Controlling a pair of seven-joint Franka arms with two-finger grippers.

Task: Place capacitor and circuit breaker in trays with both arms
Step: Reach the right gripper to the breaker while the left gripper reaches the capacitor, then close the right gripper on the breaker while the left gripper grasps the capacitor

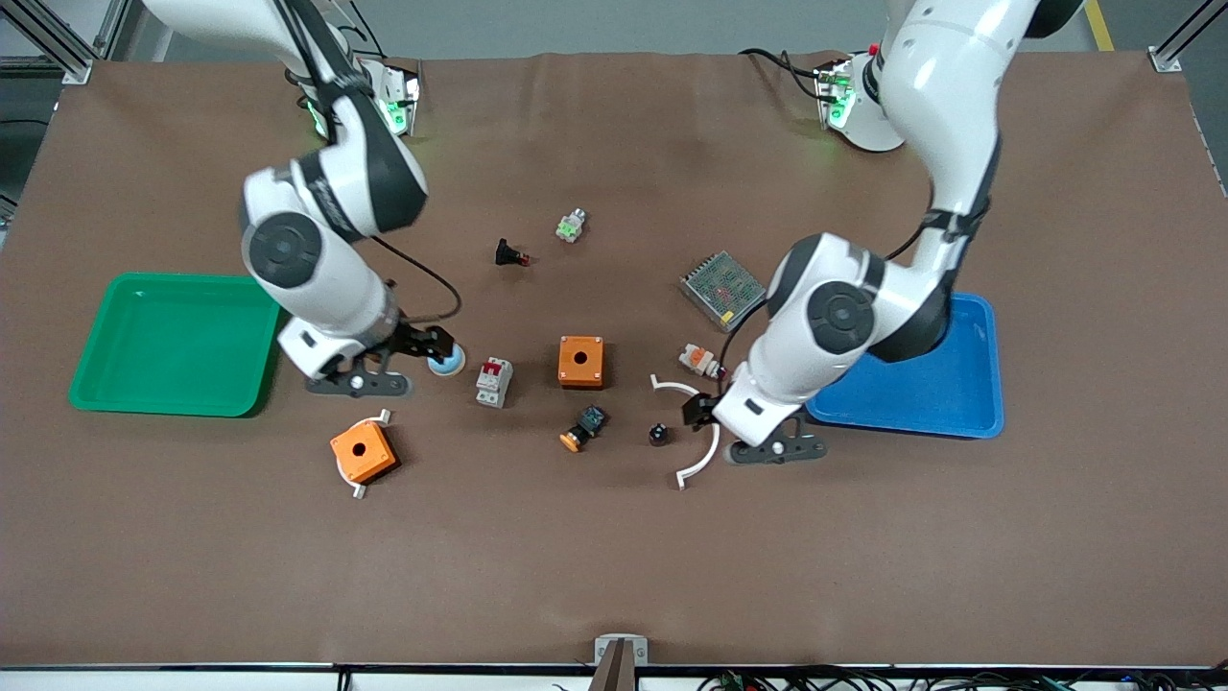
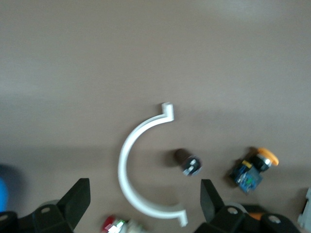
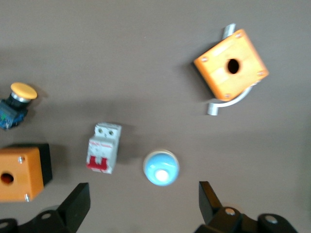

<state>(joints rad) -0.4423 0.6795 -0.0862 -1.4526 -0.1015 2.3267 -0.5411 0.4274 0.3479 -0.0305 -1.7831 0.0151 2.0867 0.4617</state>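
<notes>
The circuit breaker [image 1: 494, 382], a white-grey block with red levers, lies between a blue round cap [image 1: 446, 361] and an orange box [image 1: 580, 362]. It also shows in the right wrist view [image 3: 103, 148]. My right gripper [image 1: 427, 344] [image 3: 143, 204] is open and empty, well above the table beside the blue cap [image 3: 161, 168]. The capacitor [image 1: 658, 434] [image 2: 188, 162], a tiny black cylinder, lies within the curve of a white arc [image 1: 698, 437] [image 2: 141, 170]. My left gripper [image 1: 703, 410] [image 2: 145, 201] is open and empty over that arc, beside the capacitor.
A green tray [image 1: 96, 403] lies at the right arm's end and a blue tray [image 1: 988, 384] at the left arm's end. Also on the table are a second orange box [image 1: 363, 451], an orange-capped push button [image 1: 585, 427], a white-and-orange part [image 1: 697, 360], a mesh box [image 1: 722, 286] and a black switch [image 1: 508, 254].
</notes>
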